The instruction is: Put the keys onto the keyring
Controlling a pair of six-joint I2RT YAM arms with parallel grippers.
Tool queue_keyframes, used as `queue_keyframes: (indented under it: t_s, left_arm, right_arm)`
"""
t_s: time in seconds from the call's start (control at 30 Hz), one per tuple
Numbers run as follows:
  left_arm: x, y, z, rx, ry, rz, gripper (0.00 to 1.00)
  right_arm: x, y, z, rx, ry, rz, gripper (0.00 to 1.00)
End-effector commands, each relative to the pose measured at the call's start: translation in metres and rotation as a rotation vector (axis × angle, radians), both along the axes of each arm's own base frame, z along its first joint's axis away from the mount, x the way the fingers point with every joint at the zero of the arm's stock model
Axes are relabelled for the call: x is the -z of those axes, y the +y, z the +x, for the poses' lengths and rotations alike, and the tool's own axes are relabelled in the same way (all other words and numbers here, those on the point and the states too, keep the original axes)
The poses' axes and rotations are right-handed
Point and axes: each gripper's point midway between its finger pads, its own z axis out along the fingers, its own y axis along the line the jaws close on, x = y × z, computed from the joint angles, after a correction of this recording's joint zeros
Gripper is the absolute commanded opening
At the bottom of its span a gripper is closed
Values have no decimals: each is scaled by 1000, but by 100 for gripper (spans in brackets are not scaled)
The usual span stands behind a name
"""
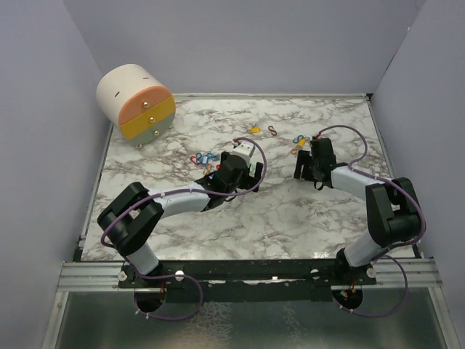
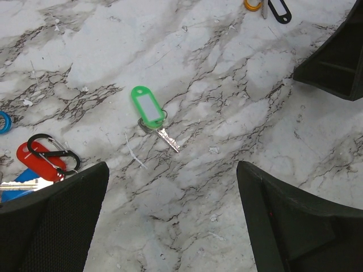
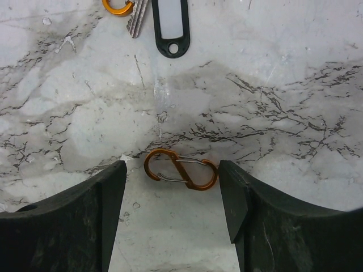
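1. Key with green tag lies on marble table, blade slanting toward the left claw.
2. Nearer arm: left claw hovers spread and empty just short of it.
3. Farther from it, right claw gapes astride an orange clip.

Left jaws gap: a broad lane of bare table is left between the widely spread jaws of the left gripper.
Ahead of left gripper: the green key tag is met first, ringed by bare marble.
Left flank: a red key tag and black clip are lodged just beside the finger.
Right flank: the far corner is blocked by the right arm.
Right jaws gap: the space between the parted jaws of the right gripper is nearly filled by an orange S-clip.
Beyond it: bare marble, then a black key tag.
Back-left corner: taken up by a drawer unit.
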Motion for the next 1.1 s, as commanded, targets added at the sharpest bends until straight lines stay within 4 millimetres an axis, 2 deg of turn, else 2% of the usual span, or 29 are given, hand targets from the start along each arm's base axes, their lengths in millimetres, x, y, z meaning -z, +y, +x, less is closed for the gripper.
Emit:
queue_keyframes:
  t_s: [0.0,0.23,0.73,0.97,1.07]
  left_arm:
    - [-8,5,1,-10,-18,-12,97]
    - [-7,7,1,-13,-15,-13,97]
    - [-6,10,3,-18,-14,-9,97]
    - [-6,10,3,-19,-14,-10,97]
    - [-5,10,3,-19,-13,-9,97]
  right_arm:
    - [8,8,1,-20,6,45,67]
    - [6,12,-3,-39,0,71,67]
    - [1,32,-25,-118,1,158,69]
    - [9,21,-22,-76,25,79,69]
    - [13,19,-20,-66,38,52,65]
